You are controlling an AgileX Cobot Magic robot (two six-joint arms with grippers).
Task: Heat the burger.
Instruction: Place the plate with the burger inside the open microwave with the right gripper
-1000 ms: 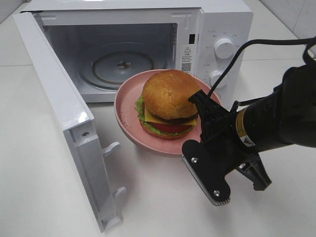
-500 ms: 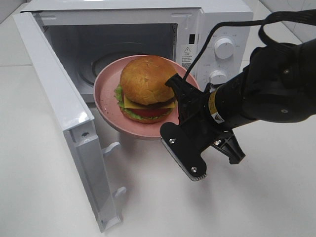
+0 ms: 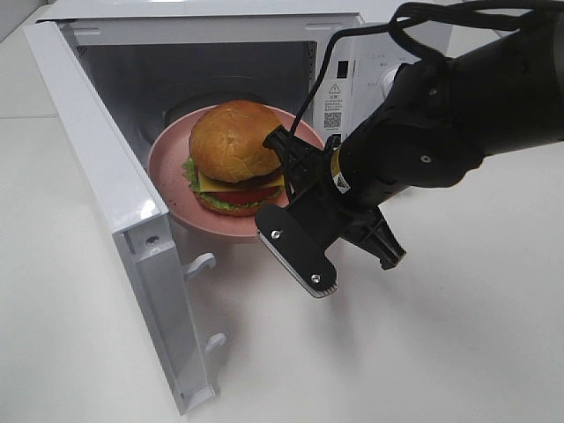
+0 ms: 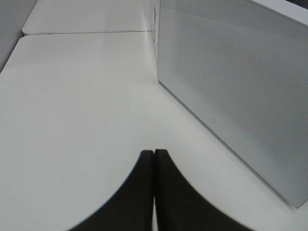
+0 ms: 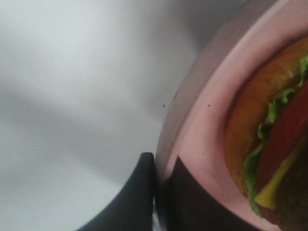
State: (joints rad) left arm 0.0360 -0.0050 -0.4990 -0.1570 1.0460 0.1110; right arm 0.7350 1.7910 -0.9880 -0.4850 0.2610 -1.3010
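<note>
Open microwave door (image 3: 106,194) at left: to be cleared on entry. Burger (image 3: 231,145) on pink plate (image 3: 167,172), raised at the microwave cavity (image 3: 132,79) mouth: to be kept level, advanced slowly, lowered centrally. Right tool (image 5: 162,168) clamped on plate rim: release only once plate rests.

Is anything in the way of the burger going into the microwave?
Nothing visible does. The door stands open, and the right tool holds the pink plate with the burger right at the microwave's opening.
</note>
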